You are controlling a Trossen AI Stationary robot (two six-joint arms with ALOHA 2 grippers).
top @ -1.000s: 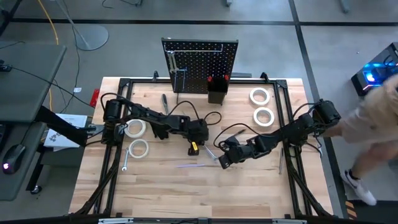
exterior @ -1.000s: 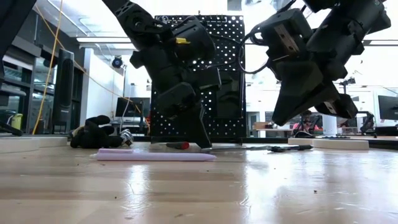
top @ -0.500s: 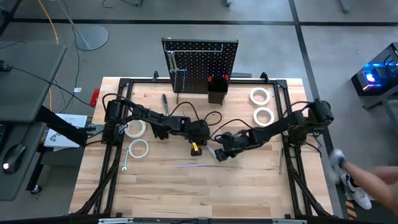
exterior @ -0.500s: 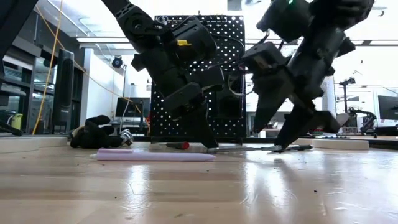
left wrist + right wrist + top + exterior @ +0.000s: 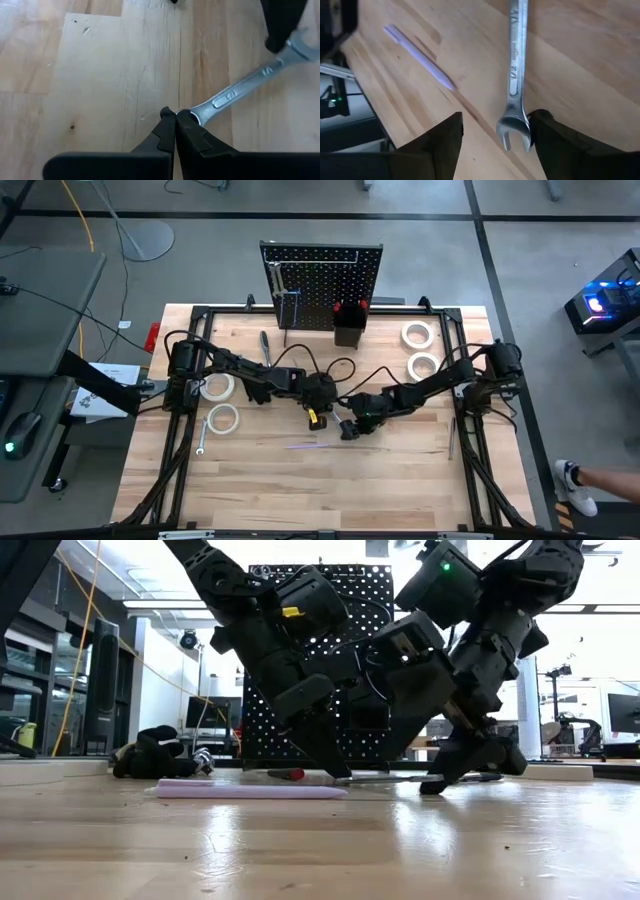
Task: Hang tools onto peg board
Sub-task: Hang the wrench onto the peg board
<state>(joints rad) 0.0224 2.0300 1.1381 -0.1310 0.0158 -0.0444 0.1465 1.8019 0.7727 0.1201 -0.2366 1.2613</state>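
The left gripper [image 5: 175, 114] has its fingers pressed together, tips touching the ring end of a silver steel wrench [image 5: 240, 90] lying on the wooden table [image 5: 100, 75]. The right gripper [image 5: 492, 131] spreads its fingers wide, straddling the wrench's open-jawed end without clamping it.

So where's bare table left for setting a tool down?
The near strip of the table, nearer than the purple pen, is bare. Crowded: the middle, where both grippers meet over the wrench, and around the tape rolls.

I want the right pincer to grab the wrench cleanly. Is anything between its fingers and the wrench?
Nothing visible: the right pincer is open around the wrench's open end. The shut left pincer touches the far end.
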